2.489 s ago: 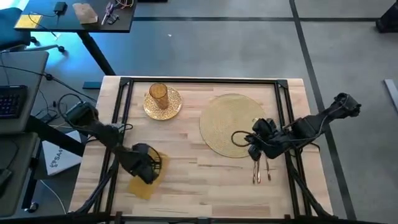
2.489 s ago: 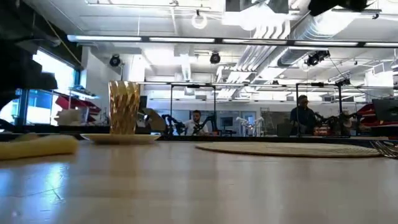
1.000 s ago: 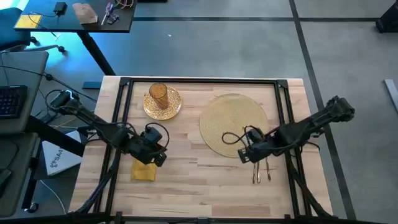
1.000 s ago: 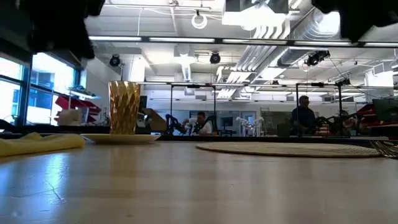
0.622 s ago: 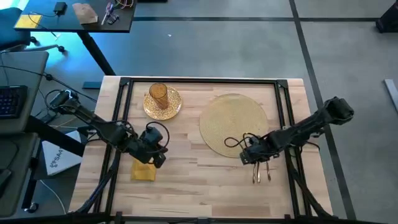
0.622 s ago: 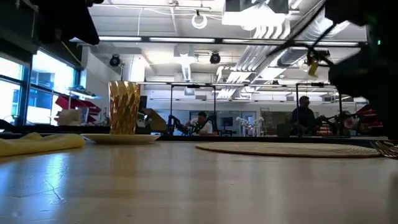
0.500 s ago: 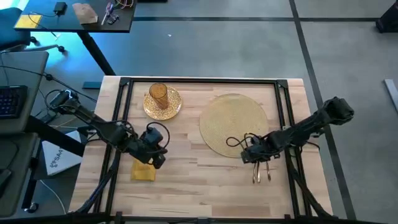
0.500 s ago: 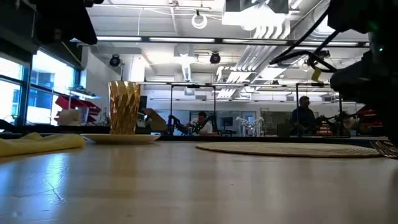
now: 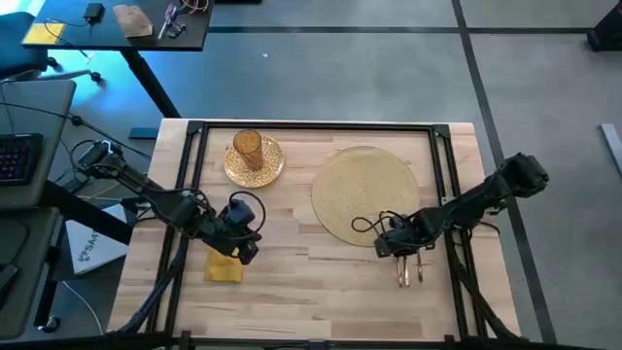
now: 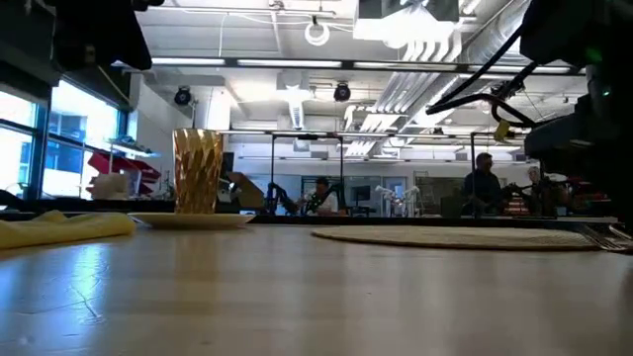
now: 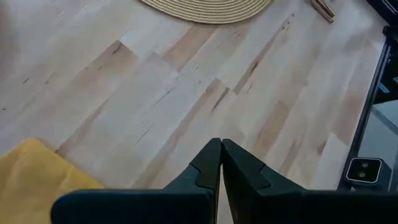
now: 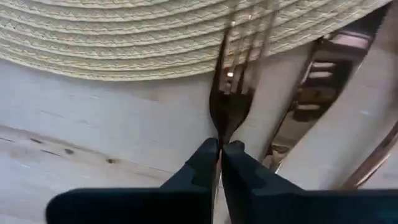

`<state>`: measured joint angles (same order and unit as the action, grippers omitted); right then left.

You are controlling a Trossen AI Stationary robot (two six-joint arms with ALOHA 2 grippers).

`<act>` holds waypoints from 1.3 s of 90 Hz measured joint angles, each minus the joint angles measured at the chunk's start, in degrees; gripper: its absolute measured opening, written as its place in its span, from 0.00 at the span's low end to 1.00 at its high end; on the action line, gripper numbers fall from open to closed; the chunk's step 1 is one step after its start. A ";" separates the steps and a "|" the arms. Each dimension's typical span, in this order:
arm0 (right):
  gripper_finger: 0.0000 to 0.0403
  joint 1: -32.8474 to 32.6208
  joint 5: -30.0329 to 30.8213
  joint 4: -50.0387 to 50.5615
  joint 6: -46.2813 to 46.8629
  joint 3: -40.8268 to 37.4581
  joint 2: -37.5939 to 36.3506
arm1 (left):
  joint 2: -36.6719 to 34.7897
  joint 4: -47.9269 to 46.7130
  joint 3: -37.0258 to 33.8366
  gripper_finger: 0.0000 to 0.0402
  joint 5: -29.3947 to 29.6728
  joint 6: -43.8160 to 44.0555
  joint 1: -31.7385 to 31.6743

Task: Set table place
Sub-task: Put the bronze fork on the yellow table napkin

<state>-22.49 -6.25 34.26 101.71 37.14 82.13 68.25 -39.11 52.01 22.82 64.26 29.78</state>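
- We see the round woven placemat (image 9: pixel 364 192) lying right of centre on the light wood table (image 9: pixel 301 282), with nothing on it.
- The copper fork (image 12: pixel 234 93) rests on the wood with its tines reaching onto the placemat's near edge; the knife (image 12: pixel 311 99) lies just beside it.
- Our right gripper (image 9: pixel 399 249) is down at the placemat's near right edge, its fingers (image 12: pixel 198 163) pinched together on the fork's neck.
- The gold speckled plate (image 9: pixel 255 161) sits toward the far left of the table, and the amber ribbed glass (image 9: pixel 248 148) stands upright on it.
- The yellow napkin (image 9: pixel 224 268) lies near the front left.
- Our left gripper (image 9: pixel 240 238) hangs just above the napkin's far edge, its fingers (image 11: pixel 208 163) pressed together and holding nothing.
- Beyond the table, in the low view, a person (image 10: pixel 483 185) stands in the room.
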 joint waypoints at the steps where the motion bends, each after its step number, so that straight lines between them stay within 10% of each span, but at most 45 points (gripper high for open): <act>1: 0.00 0.01 0.15 -0.23 -0.02 0.33 -0.03 | 0.00 0.00 0.00 0.00 0.01 -0.01 0.00; 32: 0.00 1.44 20.90 -3.79 -3.95 16.16 -0.92 | 0.00 5.12 0.00 0.00 8.81 -1.23 -0.02; 52: 0.00 5.51 32.47 -7.79 -12.76 24.97 -0.92 | 0.52 22.38 0.05 0.08 14.88 -20.27 -2.23; 85: 0.00 11.23 35.30 -8.94 -28.00 34.44 -0.92 | 10.40 48.11 0.09 0.42 8.97 -36.40 -11.92; 117: 0.00 11.60 35.46 -9.00 -31.24 35.55 -0.92 | 17.38 50.00 5.11 0.42 0.78 -36.43 -18.36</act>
<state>-10.90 29.21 25.26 70.46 72.69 81.21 85.63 10.89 57.12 23.60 27.82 11.42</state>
